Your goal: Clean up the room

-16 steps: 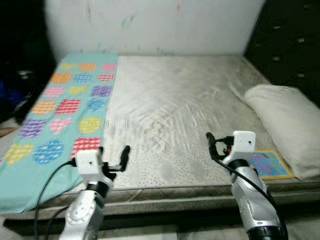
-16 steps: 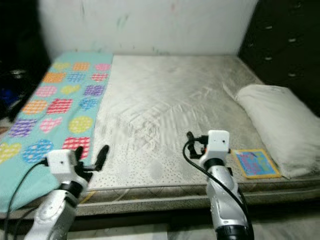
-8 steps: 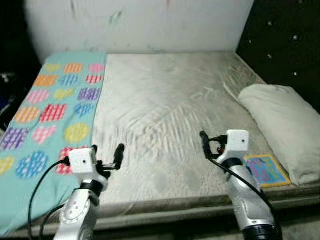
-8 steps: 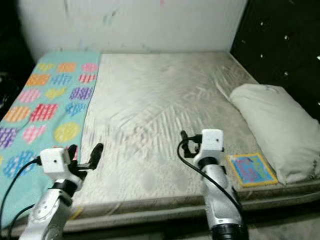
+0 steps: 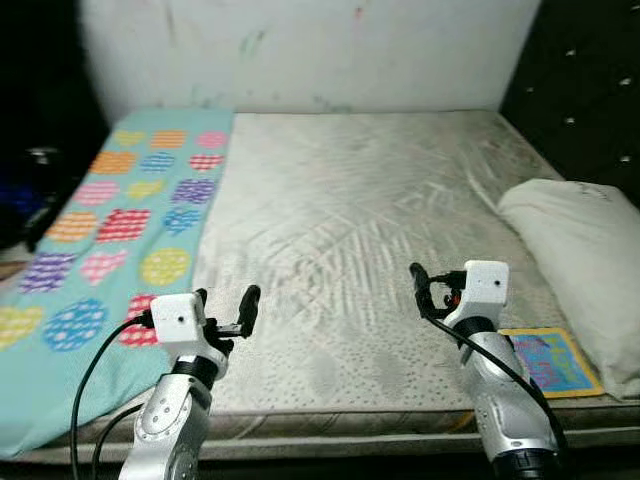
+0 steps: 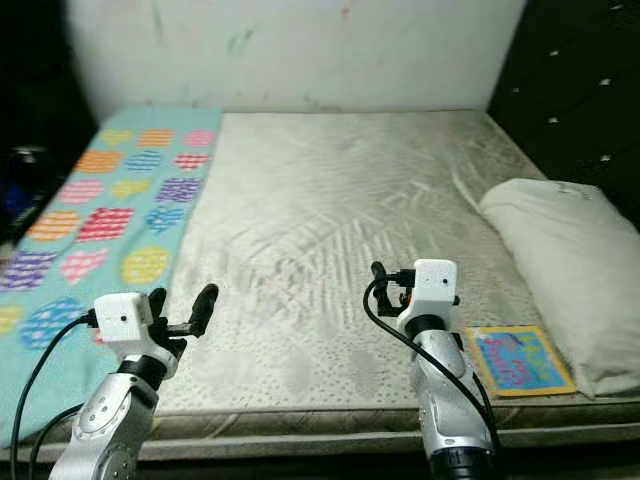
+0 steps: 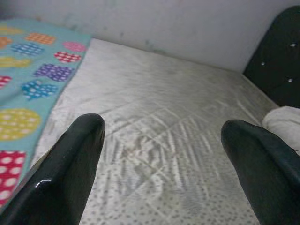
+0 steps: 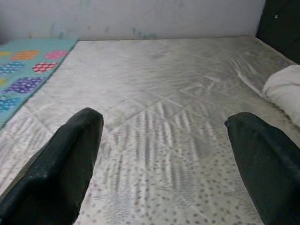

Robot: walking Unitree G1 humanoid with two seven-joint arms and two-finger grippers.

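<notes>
Both grippers, left (image 5: pixel 225 312) and right (image 5: pixel 432 288), hung spread and empty over the mattress (image 5: pixel 370 210) while I judged the picture book (image 5: pixel 547 362) needed collecting next

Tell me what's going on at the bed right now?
The robot faces the bare mattress with both arms raised over its near edge. The left gripper and right gripper are open and empty. A teal patterned blanket covers the left side; a pillow and colourful book lie at right.
</notes>
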